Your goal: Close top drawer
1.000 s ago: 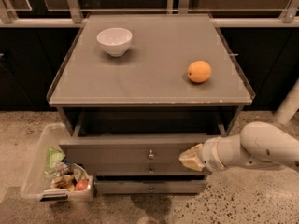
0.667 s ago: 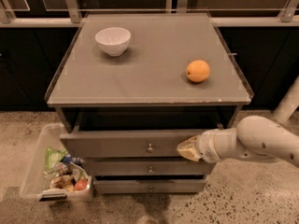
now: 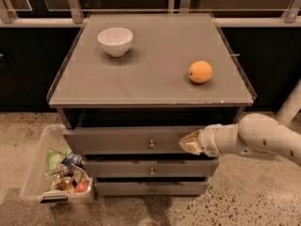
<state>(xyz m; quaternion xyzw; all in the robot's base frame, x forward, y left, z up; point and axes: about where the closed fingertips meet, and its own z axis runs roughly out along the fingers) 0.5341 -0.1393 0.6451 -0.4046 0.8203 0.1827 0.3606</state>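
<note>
The top drawer [image 3: 117, 140] is the wide grey front just under the cabinet top, with a small round metal knob [image 3: 151, 145] at its centre. It stands pulled out a short way, and a dark gap shows above it. My gripper [image 3: 188, 142] comes in from the right on a white arm [image 3: 263, 138] and rests against the right part of the drawer front, right of the knob.
A white bowl [image 3: 115, 40] and an orange [image 3: 200, 71] sit on the grey cabinet top [image 3: 155, 86]. Two lower drawer fronts [image 3: 150, 170] sit below. A clear bin [image 3: 35, 173] of packets stands on the floor at the left. A white post [image 3: 291, 102] is at the right.
The top drawer has slid inward, so less of it sticks out. My gripper and arm have moved forward with it against its front.
</note>
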